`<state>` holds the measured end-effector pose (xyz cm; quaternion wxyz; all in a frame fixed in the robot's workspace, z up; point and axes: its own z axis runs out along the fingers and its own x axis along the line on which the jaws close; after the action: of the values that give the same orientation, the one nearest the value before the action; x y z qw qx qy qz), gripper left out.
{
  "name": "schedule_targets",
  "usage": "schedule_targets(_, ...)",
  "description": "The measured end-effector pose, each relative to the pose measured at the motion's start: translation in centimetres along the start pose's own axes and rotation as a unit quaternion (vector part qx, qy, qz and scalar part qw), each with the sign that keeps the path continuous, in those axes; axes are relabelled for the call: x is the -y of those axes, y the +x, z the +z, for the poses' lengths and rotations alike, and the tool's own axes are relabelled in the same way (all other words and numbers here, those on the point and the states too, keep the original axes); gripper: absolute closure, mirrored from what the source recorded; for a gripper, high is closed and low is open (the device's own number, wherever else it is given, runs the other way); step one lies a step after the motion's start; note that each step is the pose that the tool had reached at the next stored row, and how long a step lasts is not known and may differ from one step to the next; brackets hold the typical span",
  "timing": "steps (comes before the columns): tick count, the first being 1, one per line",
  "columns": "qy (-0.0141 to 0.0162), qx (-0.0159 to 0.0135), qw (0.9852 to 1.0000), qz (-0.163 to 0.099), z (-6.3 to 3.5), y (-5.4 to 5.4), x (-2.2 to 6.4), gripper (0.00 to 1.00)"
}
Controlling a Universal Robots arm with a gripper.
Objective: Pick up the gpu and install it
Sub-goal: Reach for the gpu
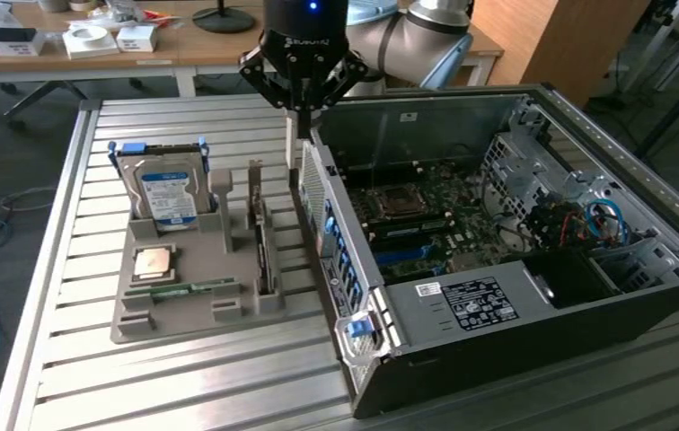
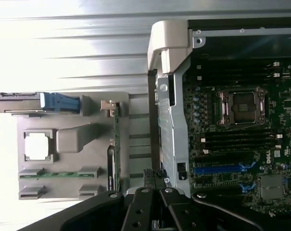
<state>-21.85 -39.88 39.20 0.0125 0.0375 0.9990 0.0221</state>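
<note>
A black gripper (image 1: 304, 107), lettered white and lit blue at twelve o'clock, is carried on a rounded silver-grey arm (image 1: 426, 27); its linked fingers (image 2: 139, 208) are studded with pivot pins.

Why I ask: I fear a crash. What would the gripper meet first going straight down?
Likely the top edge of the computer case's rear wall, just under the gripper; depth is unclear.

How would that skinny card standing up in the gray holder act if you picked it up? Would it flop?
The gpu is probably stiff: it stands straight on its thin edge in the gray holder. It looks light, being so thin. Out of its slot it would likely tip over, and its bare circuit board seems fragile.
</note>
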Motion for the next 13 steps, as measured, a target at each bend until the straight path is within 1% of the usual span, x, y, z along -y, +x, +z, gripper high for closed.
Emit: schedule_targets(13, 0.0, 0.0, 1.0, 0.0, 0.01, 2.4, 0.19, 0.89)
